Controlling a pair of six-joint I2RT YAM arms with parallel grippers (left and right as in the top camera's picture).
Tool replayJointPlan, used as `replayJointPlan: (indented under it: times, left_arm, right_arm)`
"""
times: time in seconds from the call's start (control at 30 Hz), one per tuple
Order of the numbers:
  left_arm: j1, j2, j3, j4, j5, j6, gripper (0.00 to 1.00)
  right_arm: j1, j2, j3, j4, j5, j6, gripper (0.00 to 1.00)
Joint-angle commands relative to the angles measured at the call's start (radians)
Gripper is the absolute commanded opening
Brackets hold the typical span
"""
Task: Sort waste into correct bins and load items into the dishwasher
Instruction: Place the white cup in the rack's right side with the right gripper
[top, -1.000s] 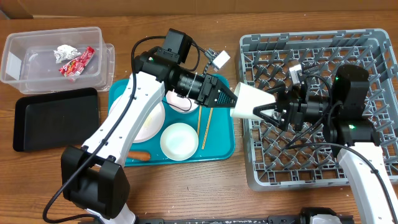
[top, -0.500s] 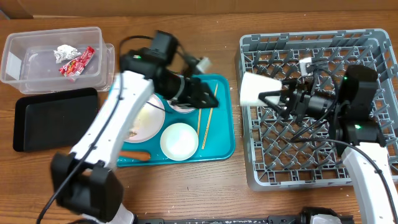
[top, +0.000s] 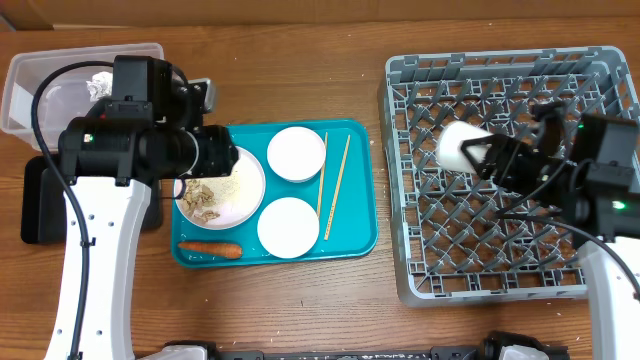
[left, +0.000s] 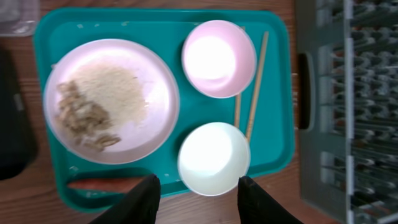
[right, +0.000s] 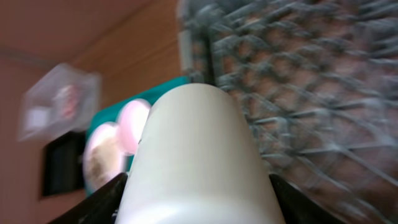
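Right gripper (top: 482, 158) holds the cup (top: 452, 145) sideways over the rack's (top: 400, 290) ten-o'clock cells; tip it mouth-down and seat it before release. Left gripper (left: 198, 200) hangs part-open, empty, over the tray (left: 155, 18).

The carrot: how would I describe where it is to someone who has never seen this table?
Find the teal tray left of the grey rack. Along the tray's robot-side edge, by the white plate and left of a white bowl, lies the carrot. It is the only orange thing there, long and tapered, while its neighbours are white and round.
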Motion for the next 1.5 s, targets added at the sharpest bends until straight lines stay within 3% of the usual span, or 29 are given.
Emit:
replayJointPlan:
  times: [0.0, 0.2, 0.3, 0.53, 0.83, 0.9, 1.03, 1.47]
  left_arm:
    - [0.006, -0.001, 0.014, -0.009, -0.130, -0.011, 0.43]
    - [0.006, -0.001, 0.014, -0.005, -0.130, -0.010, 0.46]
    - [0.006, -0.001, 0.014, -0.004, -0.130, -0.010, 0.48]
    - [0.006, -0.001, 0.014, -0.005, -0.129, -0.011, 0.48]
    - [0.006, -0.001, 0.014, -0.004, -0.129, -0.011, 0.49]
    - [0.006, -0.001, 0.014, -0.005, -0.129, -0.011, 0.49]
    - [0.006, -0.001, 0.014, -0.005, -0.125, -0.011, 0.53]
    - [0.006, -0.001, 0.014, -0.008, -0.118, -0.018, 0.64]
  right_arm:
    - [-0.025, -0.024, 0.086, -0.071, 0.348, -0.002, 0.18]
    - [-0.129, -0.006, 0.104, -0.193, 0.667, 0.041, 0.18]
    - [-0.207, 0.030, 0.104, -0.226, 0.737, 0.055, 0.18]
    - [-0.348, 0.150, 0.103, -0.242, 0.727, 0.081, 0.17]
    - [-0.370, 0.294, 0.103, -0.240, 0.676, 0.084, 0.20]
    - [-0.370, 0.329, 0.103, -0.241, 0.640, 0.084, 0.25]
    - [-0.370, 0.351, 0.101, -0.245, 0.636, 0.084, 0.70]
    - [-0.370, 0.346, 0.106, -0.256, 0.569, 0.080, 0.79]
